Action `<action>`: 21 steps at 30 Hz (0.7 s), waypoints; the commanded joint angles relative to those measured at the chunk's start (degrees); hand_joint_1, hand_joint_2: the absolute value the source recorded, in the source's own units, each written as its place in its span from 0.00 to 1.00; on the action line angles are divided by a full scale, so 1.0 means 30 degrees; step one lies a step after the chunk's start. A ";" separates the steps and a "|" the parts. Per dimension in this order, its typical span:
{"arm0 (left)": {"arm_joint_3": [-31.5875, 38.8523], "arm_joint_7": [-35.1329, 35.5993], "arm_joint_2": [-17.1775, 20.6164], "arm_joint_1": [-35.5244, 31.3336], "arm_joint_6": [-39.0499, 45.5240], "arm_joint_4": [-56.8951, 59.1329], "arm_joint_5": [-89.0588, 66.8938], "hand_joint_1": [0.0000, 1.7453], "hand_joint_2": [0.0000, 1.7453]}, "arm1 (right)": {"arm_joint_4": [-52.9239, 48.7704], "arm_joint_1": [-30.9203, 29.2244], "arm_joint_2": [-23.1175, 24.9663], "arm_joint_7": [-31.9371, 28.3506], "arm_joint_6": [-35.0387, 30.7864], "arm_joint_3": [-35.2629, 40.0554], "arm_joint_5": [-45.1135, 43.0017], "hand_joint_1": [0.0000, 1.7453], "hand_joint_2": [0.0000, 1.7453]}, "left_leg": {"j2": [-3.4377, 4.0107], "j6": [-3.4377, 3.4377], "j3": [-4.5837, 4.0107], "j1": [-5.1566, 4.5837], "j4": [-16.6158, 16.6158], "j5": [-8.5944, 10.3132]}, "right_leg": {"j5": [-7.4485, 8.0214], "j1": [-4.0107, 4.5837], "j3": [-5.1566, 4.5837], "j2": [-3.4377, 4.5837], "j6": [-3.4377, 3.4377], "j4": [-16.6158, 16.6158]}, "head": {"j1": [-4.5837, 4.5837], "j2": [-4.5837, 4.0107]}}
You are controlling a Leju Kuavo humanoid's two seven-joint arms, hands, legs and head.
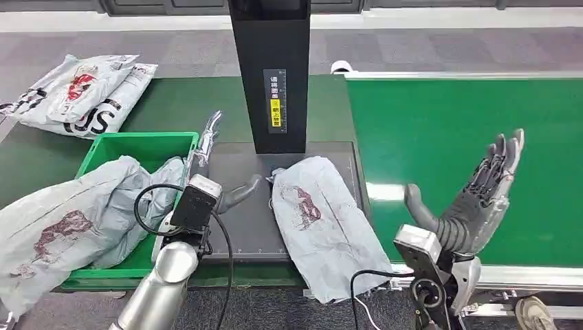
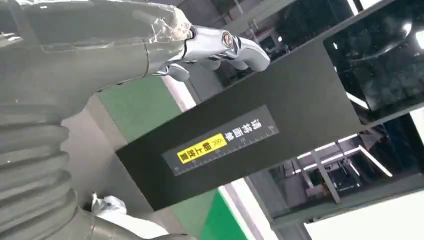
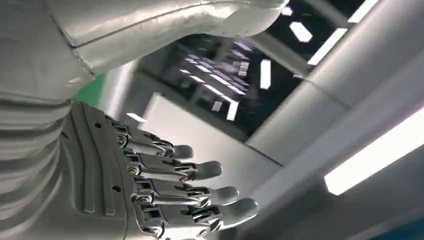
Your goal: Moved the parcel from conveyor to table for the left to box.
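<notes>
Lying on the dark desk (image 1: 240, 227) under the scanner post (image 1: 269, 69), the parcel (image 1: 320, 220) seems delivered; right robot hand (image 1: 474, 199) spread, left robot hand (image 1: 210, 161) spread, due to grasp it for the bin (image 1: 137, 148).

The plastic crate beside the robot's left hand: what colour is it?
The plastic crate is bright green, clearest in the head view.

Dark table (image 1: 240, 227): grey parcel (image 1: 320, 220), green bin (image 1: 137, 148), black post (image 1: 269, 75) on it
</notes>
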 commanded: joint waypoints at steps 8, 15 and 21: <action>-0.1411 0.0203 0.0518 -0.0969 -0.0277 0.0921 0.0074 0.00 1.00 | 0.0723 -0.0227 -0.0277 0.0320 0.0058 -0.1270 0.0119 0.00 1.00 | -0.0026 0.0002 0.0025 0.0014 -0.0016 0.0001 | -0.0004 0.0018 0.0045 -0.0045 -0.0005 -0.0029 | -0.0007 0.0007; -0.3215 0.2043 0.0844 -0.2179 -0.0012 0.3216 -0.4956 0.00 1.00 | -0.0340 0.0279 0.0335 -0.0577 0.0058 -0.1689 -0.0309 0.00 1.00 | -0.0051 0.0001 0.0018 0.0015 -0.0014 0.0008 | -0.0007 0.0019 0.0045 -0.0071 -0.0007 -0.0024 | -0.0007 0.0007; -0.6037 0.1122 -0.1319 -0.4463 -0.0059 0.9723 -0.8375 0.00 1.00 | -0.0683 -0.0370 0.0067 -0.0307 0.0058 -0.0929 -0.0529 0.00 1.00 | -0.0177 0.0018 0.0028 0.0010 -0.0033 0.0042 | -0.0010 0.0014 0.0106 -0.0200 0.0002 -0.0055 | 0.0000 0.0007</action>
